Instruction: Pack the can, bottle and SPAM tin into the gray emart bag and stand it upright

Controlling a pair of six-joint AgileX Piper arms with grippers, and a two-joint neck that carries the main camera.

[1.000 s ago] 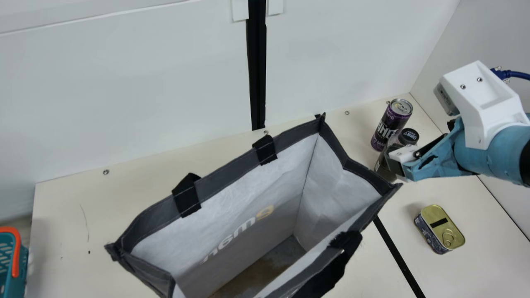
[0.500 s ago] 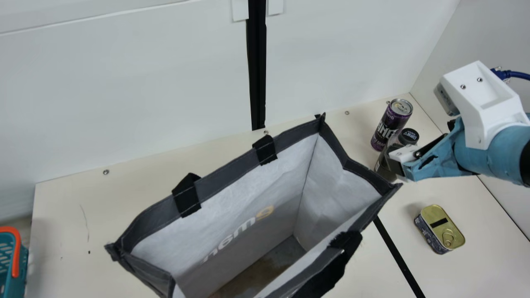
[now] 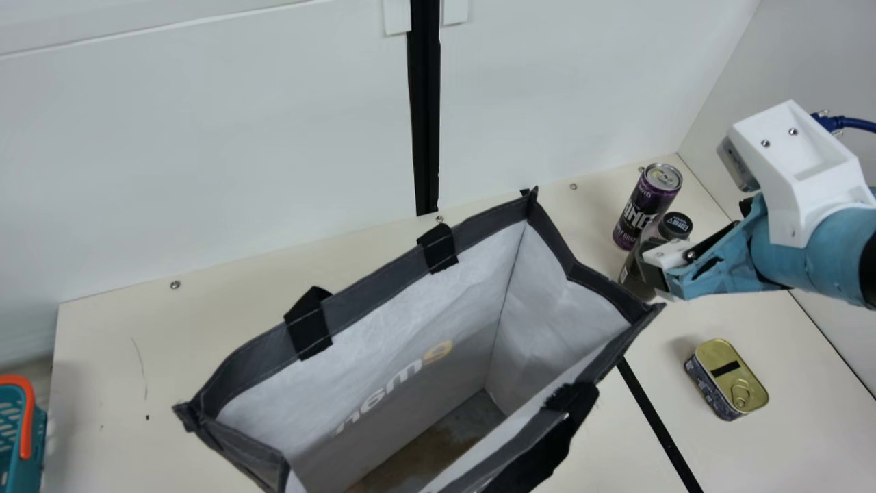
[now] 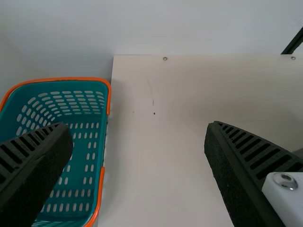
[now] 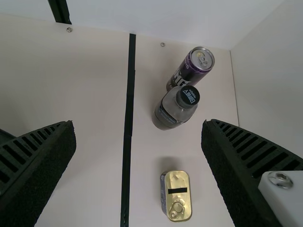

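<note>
In the main view my right gripper (image 3: 657, 274) hangs at the right, partly in front of the bottle (image 3: 674, 226). The right wrist view has this gripper (image 5: 137, 142) open with nothing between its fingers, above the table. The purple can (image 5: 191, 66) stands upright just behind the bottle (image 5: 175, 109). The SPAM tin (image 5: 177, 196) lies gold lid up, nearer the front. The gray emart bag (image 3: 397, 274) stands upright with its mouth open; the visible part of its inside holds nothing. My left gripper (image 4: 137, 142) is open and empty in the left wrist view.
A teal basket (image 4: 61, 170) with an orange rim stands at the table's left side. White walls (image 3: 205, 137) rise behind the table and at its right. A black strip (image 5: 129, 104) runs across the table beside the bottle and tin.
</note>
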